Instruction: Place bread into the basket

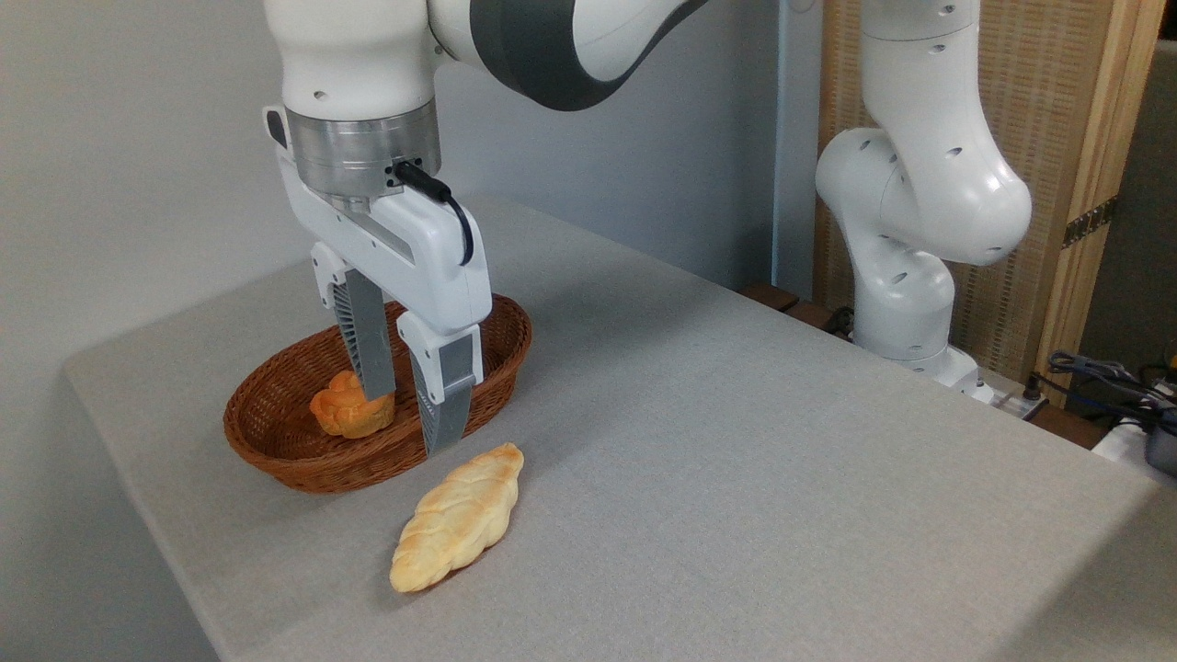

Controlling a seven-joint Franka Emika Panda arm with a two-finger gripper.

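Hanging spread and empty over the basket (276,450), beside a small bun (349,414) inside, the claw (409,425) holds nothing; the bread (458,517) lies on the surface (736,460) just outside the rim, awaiting pickup.

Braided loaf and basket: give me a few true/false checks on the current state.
1. The braided loaf lies inside the basket. False: it lies on the table, just in front of the basket.
2. A small orange-brown bun sits in the basket. True.
3. The gripper is shut on the braided loaf. False: its fingers are apart, over the basket, and hold nothing.
4. The basket is oval, woven and reddish brown. True.
5. The loaf stands upright on one end. False: it lies flat.
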